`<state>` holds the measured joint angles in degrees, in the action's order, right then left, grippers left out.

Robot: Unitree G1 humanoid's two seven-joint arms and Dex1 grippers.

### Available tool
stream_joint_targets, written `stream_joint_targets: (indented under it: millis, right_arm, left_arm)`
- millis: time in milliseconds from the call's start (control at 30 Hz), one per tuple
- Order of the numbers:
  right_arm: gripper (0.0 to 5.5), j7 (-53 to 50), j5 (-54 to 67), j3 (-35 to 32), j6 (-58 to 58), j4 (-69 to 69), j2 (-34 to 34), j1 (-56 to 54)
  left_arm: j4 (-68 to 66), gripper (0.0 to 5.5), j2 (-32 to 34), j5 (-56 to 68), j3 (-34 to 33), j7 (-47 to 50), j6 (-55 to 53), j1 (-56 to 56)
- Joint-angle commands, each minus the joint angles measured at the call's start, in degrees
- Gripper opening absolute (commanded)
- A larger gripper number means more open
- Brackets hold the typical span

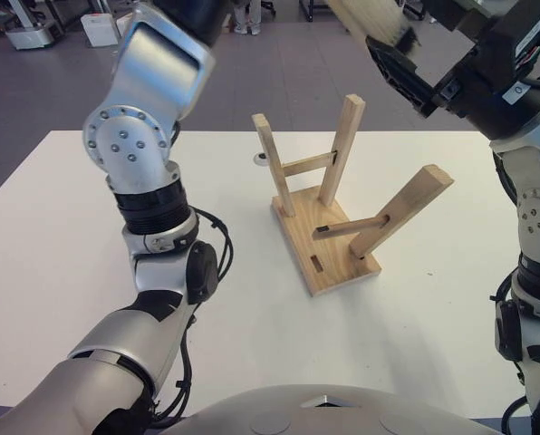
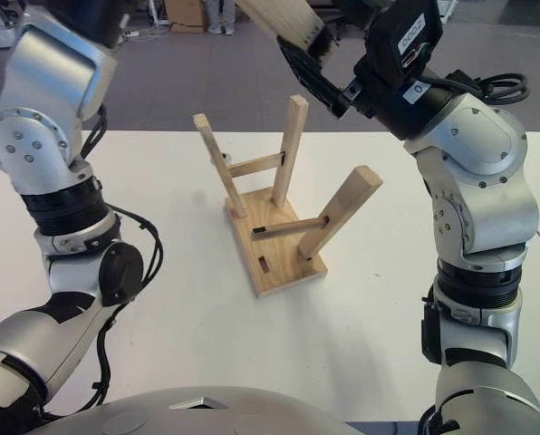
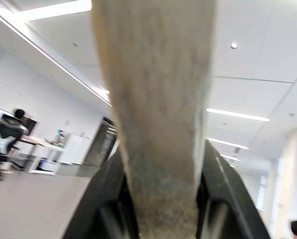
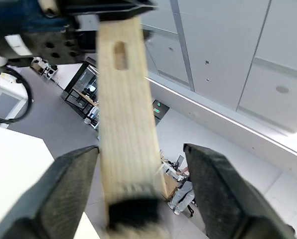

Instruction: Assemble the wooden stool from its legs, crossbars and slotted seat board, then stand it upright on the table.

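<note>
Loose leg (image 4: 126,114) held high above the table (image 1: 34,236), half-built stool (image 1: 329,208) below.
The slotted loose leg is clamped at one end by the left gripper (image 3: 163,164), whose fingers are pressed against both its sides. Its other end is straddled by the right gripper (image 4: 138,149), whose fingers are spread wider than the wood, with a gap seen on one side. The seat board (image 1: 333,263) is laid flat on the table, with three legs standing in it, two joined by one crossbar, the third holding another whose far end is free.
</note>
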<state>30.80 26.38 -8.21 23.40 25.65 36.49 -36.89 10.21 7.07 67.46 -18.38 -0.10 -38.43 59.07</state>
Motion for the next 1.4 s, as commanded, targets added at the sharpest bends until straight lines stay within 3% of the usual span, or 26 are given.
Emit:
stream_joint_targets:
  millis: [33,167,267,400,567,1100,1400]
  right_arm:
    - [3.40,-5.55,4.88,-10.49,7.35,-7.40,1.19,-2.81]
    - [3.40,-2.75,-1.15,-6.83,10.35,-16.80,4.43,11.13]
    - [3.40,-0.14,-6.17,-0.22,7.88,-20.03,3.51,21.78]
    - [3.40,-1.10,-15.27,10.20,1.46,-25.41,-0.64,29.68]
    - [3.40,4.46,-22.19,20.38,-2.60,-23.53,-0.17,33.93]
    - [3.40,9.88,-19.08,22.14,-4.26,-14.61,-5.98,35.12]
    - [3.40,10.05,-20.55,22.01,-4.96,-14.59,-5.63,35.65]
  left_arm:
    - [7.10,1.02,9.60,6.96,-5.78,1.26,-6.10,-10.53]
    - [18.06,1.02,16.82,13.46,-6.14,2.43,-13.12,-30.10]
    - [24.66,1.02,17.42,7.11,0.07,2.85,-13.83,-42.99]
    - [26.59,1.02,9.39,-2.90,5.97,5.37,-7.01,-56.76]
    - [26.50,1.02,0.59,-9.00,10.74,8.19,-0.33,-59.96]
    - [24.24,1.02,-1.47,-32.39,15.32,8.25,12.06,-67.73]
    - [23.53,1.02,1.77,-41.62,24.10,7.77,7.93,-66.22]
